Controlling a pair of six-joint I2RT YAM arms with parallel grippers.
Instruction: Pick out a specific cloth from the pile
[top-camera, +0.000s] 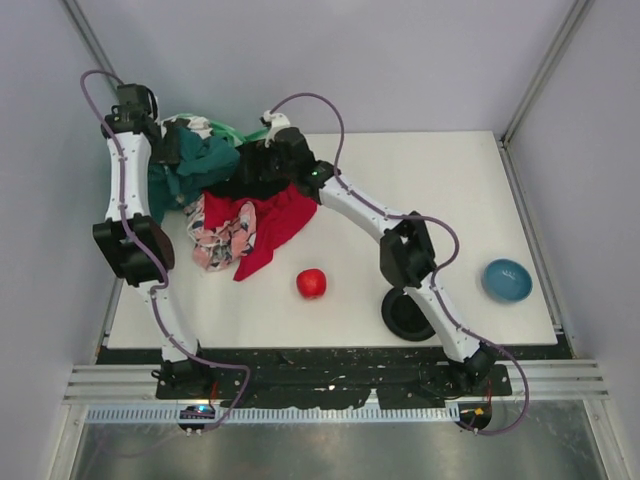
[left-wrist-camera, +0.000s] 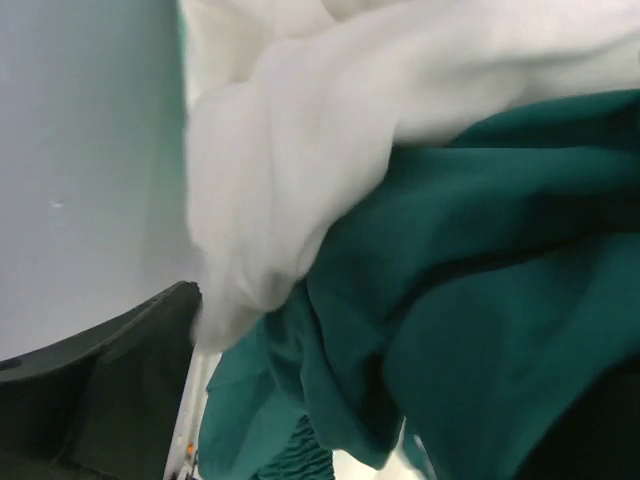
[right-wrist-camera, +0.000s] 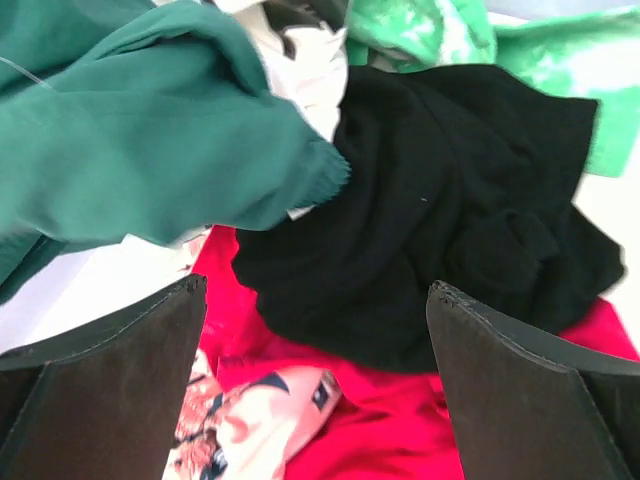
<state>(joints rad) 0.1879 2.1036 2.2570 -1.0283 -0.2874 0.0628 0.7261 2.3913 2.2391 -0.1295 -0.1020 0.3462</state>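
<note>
The black cloth (right-wrist-camera: 440, 210) lies crumpled on the pile (top-camera: 215, 215), over a red cloth (right-wrist-camera: 400, 430) and beside a dark teal cloth (right-wrist-camera: 150, 150); in the top view the black cloth (top-camera: 235, 183) shows under the right wrist. My right gripper (right-wrist-camera: 318, 290) is open just above the black cloth's near edge, one finger on each side, holding nothing. My left gripper (top-camera: 172, 135) is at the pile's far left. In its wrist view one finger (left-wrist-camera: 100, 380) stands wide at the left. The teal cloth (left-wrist-camera: 480, 300) and a white cloth (left-wrist-camera: 330, 150) fill the rest and hide the other finger.
A pink floral cloth (top-camera: 215, 242) and mint green cloth (top-camera: 235, 132) belong to the pile. A red apple (top-camera: 311, 283) sits near the table's middle, a black disc (top-camera: 405, 315) at the front, a blue bowl (top-camera: 507, 279) at the right. Walls close in at the left and back.
</note>
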